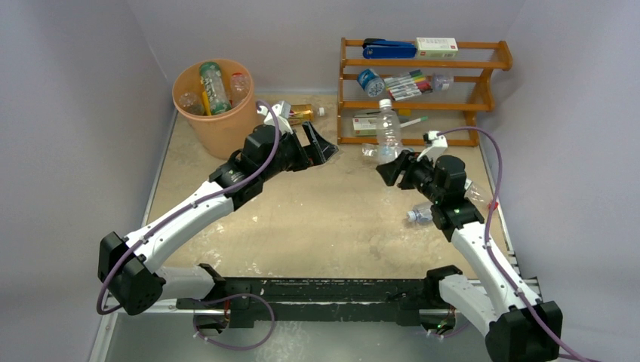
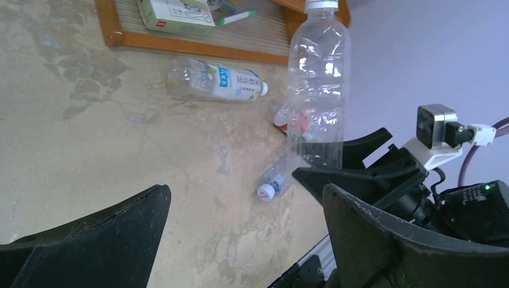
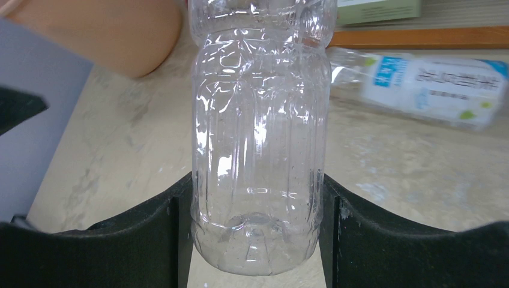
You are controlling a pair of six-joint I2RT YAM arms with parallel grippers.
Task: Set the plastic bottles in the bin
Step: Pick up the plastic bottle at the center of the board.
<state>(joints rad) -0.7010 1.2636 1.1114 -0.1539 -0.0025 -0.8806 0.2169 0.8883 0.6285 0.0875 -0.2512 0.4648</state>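
A tall clear bottle point(image 1: 389, 127) stands upright with my right gripper point(image 1: 398, 167) shut on its lower part; in the right wrist view both fingers press the bottle point(image 3: 258, 138) at its base point(image 3: 258, 240). My left gripper point(image 1: 313, 149) stands open and empty point(image 2: 246, 198) over bare table to the right of the peach bin point(image 1: 213, 113), which holds several bottles. A blue-labelled bottle point(image 2: 216, 81) lies in front of the rack. Near the right arm lie a small white-capped bottle point(image 2: 273, 183) and a red-labelled one point(image 2: 294, 123). A red-and-gold boxy bottle point(image 1: 302, 113) lies behind the left gripper.
The wooden rack point(image 1: 423, 105) with markers, boxes and a blue stapler stands at the back right, close behind the held bottle. Purple walls close in the table on three sides. The bin point(image 3: 102, 30) shows at the upper left of the right wrist view.
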